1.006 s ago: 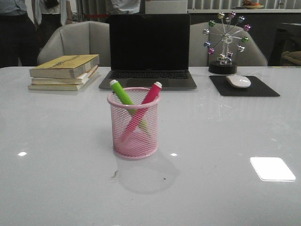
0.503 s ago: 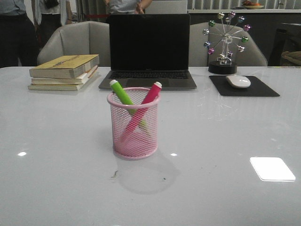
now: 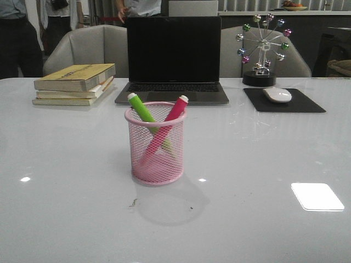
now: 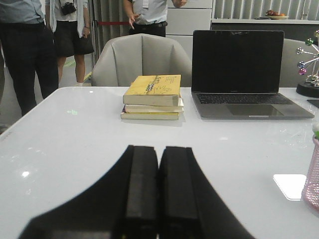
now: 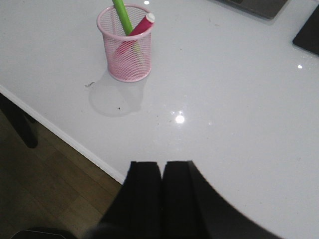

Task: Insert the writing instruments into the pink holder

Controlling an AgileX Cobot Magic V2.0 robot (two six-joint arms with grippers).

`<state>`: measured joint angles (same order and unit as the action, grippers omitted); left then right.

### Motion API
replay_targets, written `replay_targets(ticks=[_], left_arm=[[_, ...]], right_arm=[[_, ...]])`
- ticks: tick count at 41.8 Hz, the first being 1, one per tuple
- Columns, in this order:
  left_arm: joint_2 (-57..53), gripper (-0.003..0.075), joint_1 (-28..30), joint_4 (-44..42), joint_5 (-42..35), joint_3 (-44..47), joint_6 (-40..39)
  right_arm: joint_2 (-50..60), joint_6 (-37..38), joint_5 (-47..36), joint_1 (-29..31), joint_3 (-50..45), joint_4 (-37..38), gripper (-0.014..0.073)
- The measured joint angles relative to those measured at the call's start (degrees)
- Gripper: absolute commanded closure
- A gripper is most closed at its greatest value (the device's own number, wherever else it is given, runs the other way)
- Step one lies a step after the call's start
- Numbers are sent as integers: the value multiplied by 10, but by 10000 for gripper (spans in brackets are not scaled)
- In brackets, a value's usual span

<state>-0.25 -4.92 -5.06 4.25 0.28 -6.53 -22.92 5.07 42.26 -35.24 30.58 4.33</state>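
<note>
The pink holder [image 3: 156,148] stands upright near the middle of the white table. Inside it lean both writing instruments, crossed: a lime green marker [image 3: 141,108] tilting left and a magenta marker [image 3: 175,111] tilting right, white ends above the rim. In the right wrist view the pink holder [image 5: 127,47] holds the green marker [image 5: 121,16] and the magenta marker [image 5: 140,26]. My right gripper [image 5: 161,164] is shut and empty, well away from the cup near the table's front edge. My left gripper [image 4: 158,149] is shut and empty over bare table; only an edge of the holder [image 4: 314,177] shows there.
An open, dark-screened laptop [image 3: 173,60] sits behind the cup, a stack of books [image 3: 75,83] at the back left, a mouse [image 3: 277,94] on a black pad [image 3: 284,101] and a small ferris-wheel ornament [image 3: 263,48] at the back right. People stand beyond the chairs.
</note>
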Motion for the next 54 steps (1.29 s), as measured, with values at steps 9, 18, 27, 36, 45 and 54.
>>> replay_targets(ticks=[9, 18, 27, 36, 45, 54], left_arm=[[0, 621, 0, 37, -19, 0, 31], [0, 622, 3, 39, -22, 0, 34], [0, 622, 9, 39, -22, 0, 34], [0, 622, 9, 40, -22, 0, 34], [0, 622, 9, 40, -22, 0, 35], [0, 622, 9, 40, -22, 0, 35]], right_arm=[[0, 0, 0, 0, 0, 0, 556], [0, 0, 0, 0, 0, 0, 556], [0, 0, 0, 0, 0, 0, 556], [0, 0, 0, 0, 0, 0, 556], [0, 0, 0, 0, 0, 0, 556], [0, 0, 0, 0, 0, 0, 556]])
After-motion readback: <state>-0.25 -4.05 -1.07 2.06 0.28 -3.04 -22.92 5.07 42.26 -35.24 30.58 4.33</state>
